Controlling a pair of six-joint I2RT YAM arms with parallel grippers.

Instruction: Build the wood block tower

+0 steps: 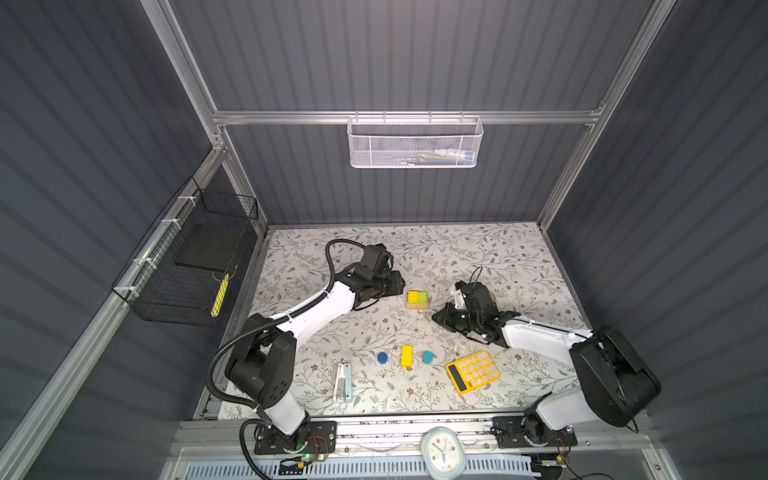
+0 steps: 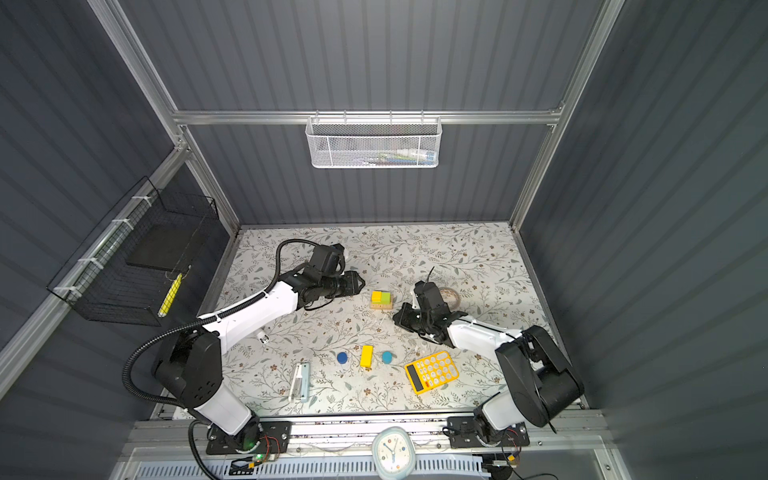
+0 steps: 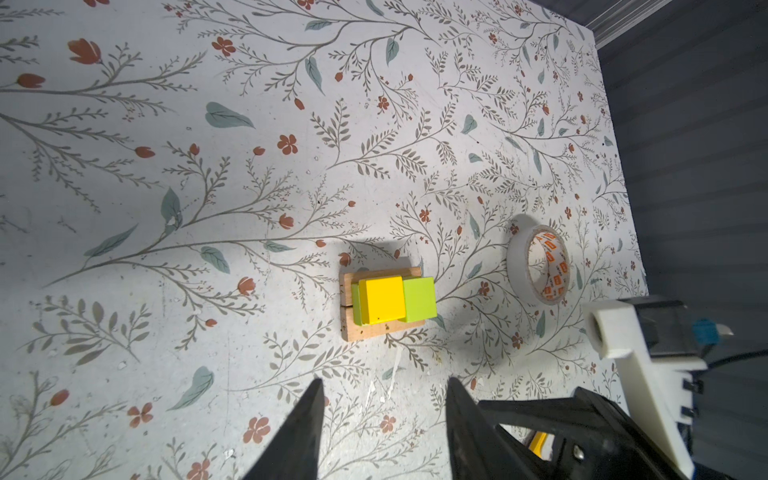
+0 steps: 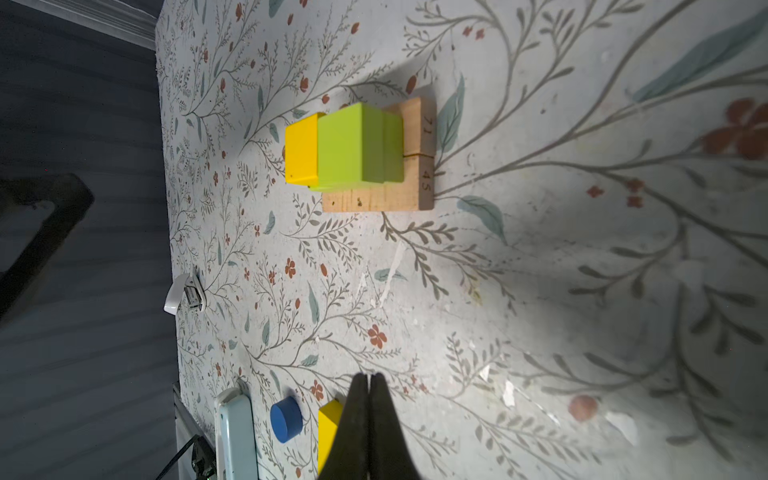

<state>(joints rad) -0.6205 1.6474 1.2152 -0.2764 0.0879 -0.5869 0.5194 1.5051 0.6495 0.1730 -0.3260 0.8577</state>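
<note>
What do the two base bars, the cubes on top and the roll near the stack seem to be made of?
Tan bars: bare unfinished wood; grain, dark flecks and stamped numbers show. Yellow cube and lime-green cube: probably wood, though smooth opaque paint hides it. Tape roll: translucent film on a printed core, likely cardboard.

Mid-worktop [image 1: 478, 249] I see two cubes [image 1: 417, 297] side by side on a middle bar [image 4: 392, 145], which rests on two flat bars [image 1: 417, 306] laid together. The tape roll [image 2: 451, 296] lies right of that stack. Nearer me, a loose bar [image 1: 407, 356] lies between a cylinder [image 1: 382, 357] on its left and another cylinder [image 1: 428, 356] on its right, with the calculator [image 1: 473, 372] further right.
</note>
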